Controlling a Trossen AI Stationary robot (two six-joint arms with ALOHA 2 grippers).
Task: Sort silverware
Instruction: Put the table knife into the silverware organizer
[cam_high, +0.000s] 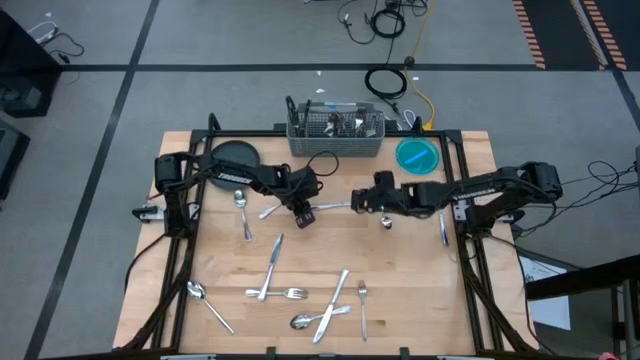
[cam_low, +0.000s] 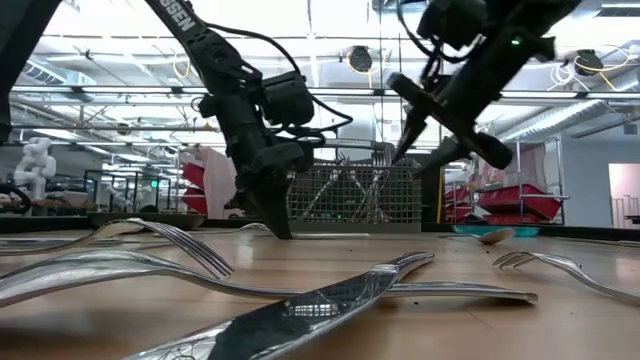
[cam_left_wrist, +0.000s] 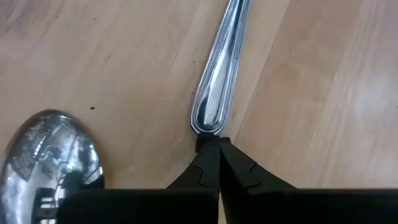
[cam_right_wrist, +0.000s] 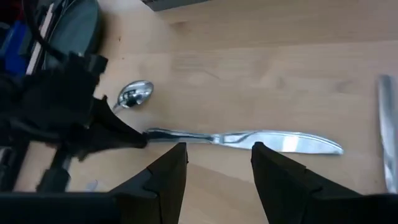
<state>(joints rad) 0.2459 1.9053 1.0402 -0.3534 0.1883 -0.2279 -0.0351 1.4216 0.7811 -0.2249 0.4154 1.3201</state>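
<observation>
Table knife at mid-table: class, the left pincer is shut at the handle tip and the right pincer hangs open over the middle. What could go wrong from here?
1. The left pincer meets only the very end of the knife, so it may slide or spin away.
2. The right pincer could close beside the left one; the two may collide.
3. A pushed knife might knock the spoon lying nearby.

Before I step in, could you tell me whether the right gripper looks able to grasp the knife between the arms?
Probably yes: the right gripper hangs open above the knife, though the shut left gripper touches its handle end.
</observation>
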